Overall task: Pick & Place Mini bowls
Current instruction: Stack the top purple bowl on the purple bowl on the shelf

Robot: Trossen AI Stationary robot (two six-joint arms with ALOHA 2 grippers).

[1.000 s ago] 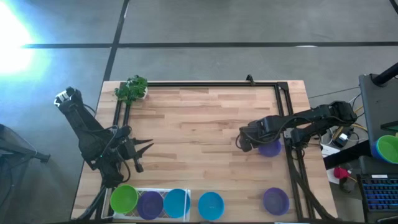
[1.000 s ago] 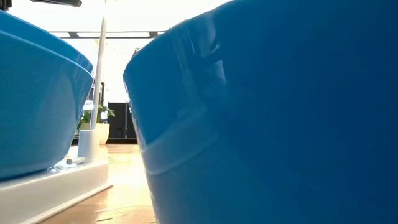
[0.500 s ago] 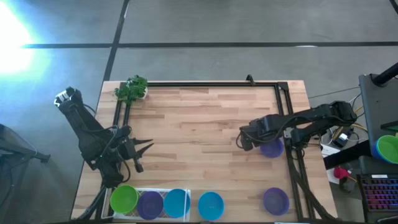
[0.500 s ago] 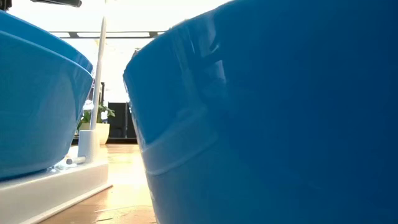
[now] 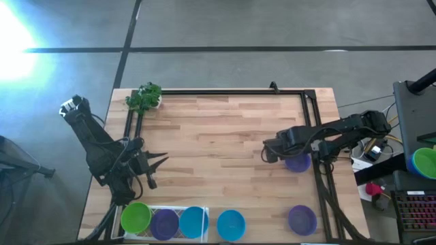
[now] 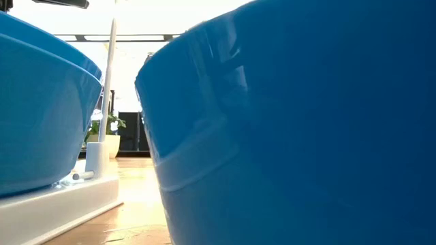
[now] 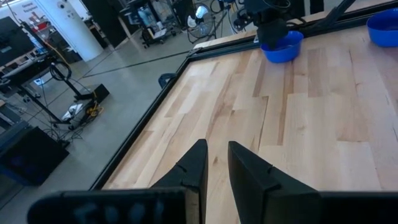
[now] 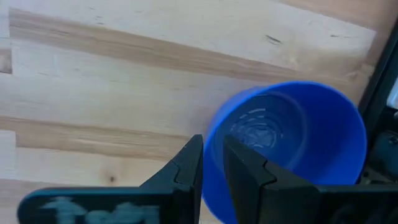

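Note:
A purple mini bowl (image 5: 298,163) stands on its base at the table's right side, and my right gripper (image 5: 286,158) is part open at its rim from above. The left wrist view shows the same bowl (image 7: 283,48) under that gripper. Green (image 5: 135,218), purple (image 5: 164,223) and blue (image 5: 193,222) bowls sit in a white tray (image 5: 178,208) at the near edge. A blue bowl (image 5: 231,224) and a purple bowl (image 5: 302,219) rest on the wood beside it. My left gripper (image 5: 162,163) hovers at the table's left, holding nothing, with a narrow gap between its fingers (image 7: 249,174). My right gripper straddles the bowl's rim (image 8: 211,134) on the side toward the table's left. One finger (image 8: 186,165) is outside the wall and one (image 8: 242,168) is inside the hollow. The fingers point down from above. The bowl sits upright with its base on the table.
A leafy toy plant (image 5: 144,97) stands at the far left corner. A black frame rail (image 5: 231,92) runs along the far and right edges. The low view is filled by a blue bowl (image 6: 293,136) close to the camera. Bare wood lies mid-table.
My right gripper has turned and tipped a little at the wrist while staying over the purple bowl. The bowl has kept its place on the table.

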